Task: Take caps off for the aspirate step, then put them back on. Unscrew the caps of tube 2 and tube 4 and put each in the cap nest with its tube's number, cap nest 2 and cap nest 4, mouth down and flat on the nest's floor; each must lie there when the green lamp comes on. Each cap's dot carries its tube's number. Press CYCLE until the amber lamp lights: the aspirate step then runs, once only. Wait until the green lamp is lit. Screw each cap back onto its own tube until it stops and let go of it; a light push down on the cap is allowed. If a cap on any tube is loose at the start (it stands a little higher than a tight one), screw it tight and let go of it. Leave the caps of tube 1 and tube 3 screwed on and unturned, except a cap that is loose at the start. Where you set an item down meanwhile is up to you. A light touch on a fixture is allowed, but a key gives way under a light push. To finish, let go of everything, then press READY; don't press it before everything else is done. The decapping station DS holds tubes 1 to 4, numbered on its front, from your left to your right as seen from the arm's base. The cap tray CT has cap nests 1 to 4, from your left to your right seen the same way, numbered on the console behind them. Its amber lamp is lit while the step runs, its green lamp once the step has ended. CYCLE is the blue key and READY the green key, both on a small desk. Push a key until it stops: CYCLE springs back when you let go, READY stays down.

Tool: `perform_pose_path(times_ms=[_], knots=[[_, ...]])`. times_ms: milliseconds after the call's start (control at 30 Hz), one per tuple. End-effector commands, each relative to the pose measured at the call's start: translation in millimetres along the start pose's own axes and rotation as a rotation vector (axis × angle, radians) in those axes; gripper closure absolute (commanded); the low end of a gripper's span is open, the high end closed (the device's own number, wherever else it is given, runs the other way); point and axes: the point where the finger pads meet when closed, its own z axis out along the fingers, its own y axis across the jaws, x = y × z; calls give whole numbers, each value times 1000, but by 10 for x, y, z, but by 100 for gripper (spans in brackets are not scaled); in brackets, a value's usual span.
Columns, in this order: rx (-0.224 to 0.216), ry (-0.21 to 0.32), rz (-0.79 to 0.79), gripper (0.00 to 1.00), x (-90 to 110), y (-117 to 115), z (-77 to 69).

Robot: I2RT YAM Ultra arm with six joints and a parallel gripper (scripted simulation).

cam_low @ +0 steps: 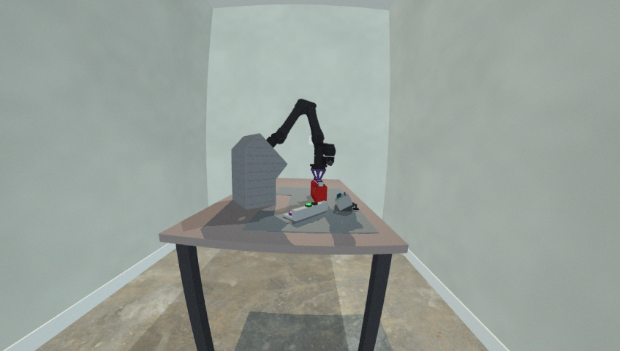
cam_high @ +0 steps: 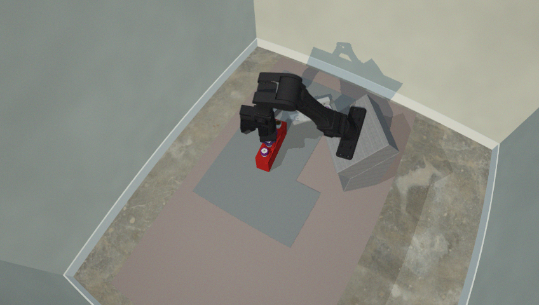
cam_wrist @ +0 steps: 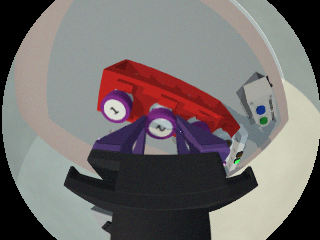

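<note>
The red decapping station DS (cam_high: pixel 267 160) (cam_low: pixel 319 191) (cam_wrist: pixel 167 90) stands on the grey mat. In the wrist view the purple cap of tube 1 (cam_wrist: pixel 116 108) (cam_high: pixel 263 152) sits at the station's left end. My gripper (cam_wrist: pixel 160 119) (cam_high: pixel 267 142) (cam_low: pixel 318 177) reaches straight down over the station and is shut on the purple cap of tube 2 (cam_wrist: pixel 160 126), which sits at the top of its tube. The caps further right are hidden behind my fingers. The white cap tray CT (cam_low: pixel 304 212) holds one purple cap (cam_low: pixel 289 213) near one end; a green light (cam_low: pixel 308 203) (cam_wrist: pixel 235 160) shows on it.
The small key desk (cam_low: pixel 342 202) (cam_wrist: pixel 255 96) with the blue key (cam_wrist: pixel 260 111) and the green key (cam_wrist: pixel 263 120) stands right of the station. A tall grey ribbed block (cam_high: pixel 363 150) (cam_low: pixel 254 171) carries the arm's base behind the mat (cam_high: pixel 260 204).
</note>
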Motion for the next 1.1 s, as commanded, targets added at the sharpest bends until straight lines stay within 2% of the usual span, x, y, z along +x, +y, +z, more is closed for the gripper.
perform_pose_path(times_ms=[0, 367, 433, 600, 767, 800, 1067], knots=[[3, -14, 127, 100, -48, -13, -23], [1, -15, 494, 100, -48, -13, -17], [1, -15, 494, 100, -48, -13, -17], [0, -15, 646, 100, -48, -13, -14], [0, -15, 646, 100, -48, -13, -14], [0, -15, 646, 51, -48, -13, -14], [0, -15, 646, 51, -47, -13, -14]])
